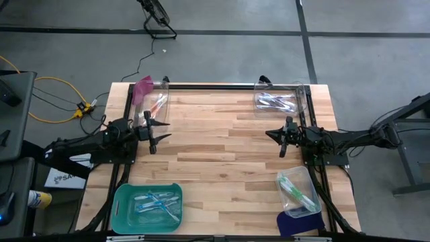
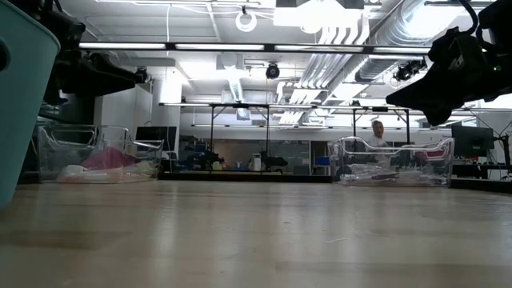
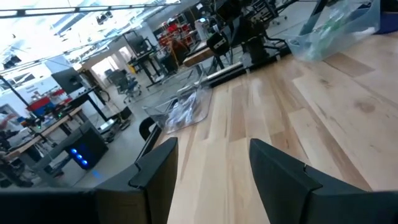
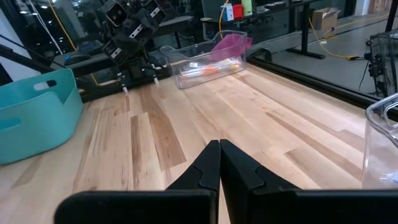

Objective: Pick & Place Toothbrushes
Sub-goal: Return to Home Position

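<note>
Four bins occupied the corners of the wooden table (image 1: 222, 154): teal bin (image 1: 121, 202) front-left, pale bin (image 1: 282, 181) front-right, clear bin (image 1: 161, 91) back-left, second clear bin (image 1: 299, 91) back-right. Left gripper (image 1: 163, 130) hovered at the left edge, fingers spread, empty; right gripper (image 1: 277, 136) at the right edge, fingers pressed together. Toothbrushes (image 1: 158, 202) lay inside the bins.

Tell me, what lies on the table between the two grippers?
Nothing. In the high view, the stretch of table between the left gripper and the right gripper is bare wood.
</note>
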Controlling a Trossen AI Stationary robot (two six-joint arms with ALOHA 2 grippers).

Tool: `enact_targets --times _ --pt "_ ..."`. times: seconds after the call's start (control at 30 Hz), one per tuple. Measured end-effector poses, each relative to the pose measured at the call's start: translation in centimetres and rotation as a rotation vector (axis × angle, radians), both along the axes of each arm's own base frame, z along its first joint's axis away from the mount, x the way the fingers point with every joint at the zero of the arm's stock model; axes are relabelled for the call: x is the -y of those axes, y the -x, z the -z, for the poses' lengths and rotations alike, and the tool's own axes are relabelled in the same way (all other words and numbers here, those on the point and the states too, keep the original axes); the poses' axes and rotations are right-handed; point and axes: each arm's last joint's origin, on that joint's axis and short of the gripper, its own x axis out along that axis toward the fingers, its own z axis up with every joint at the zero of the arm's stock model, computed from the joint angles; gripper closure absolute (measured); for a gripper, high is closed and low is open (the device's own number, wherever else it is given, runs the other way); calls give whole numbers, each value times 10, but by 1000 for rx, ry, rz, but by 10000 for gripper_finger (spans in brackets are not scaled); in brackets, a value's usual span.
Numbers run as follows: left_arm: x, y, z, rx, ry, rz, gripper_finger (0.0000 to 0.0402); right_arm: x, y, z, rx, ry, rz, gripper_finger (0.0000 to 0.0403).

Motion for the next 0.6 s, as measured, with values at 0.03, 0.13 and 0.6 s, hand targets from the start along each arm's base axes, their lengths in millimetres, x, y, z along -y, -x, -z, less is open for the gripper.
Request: enact_targets --times 0.03,0.13,0.6 --pt "0 0 0 0 -1 0 208 0 0 0 0 0 0 401" --pt "0 0 0 -1 -3 0 208 0 0 0 0 0 0 401" --pt "0 0 0 -1 -8 4 208 0 0 0 0 0 0 401"
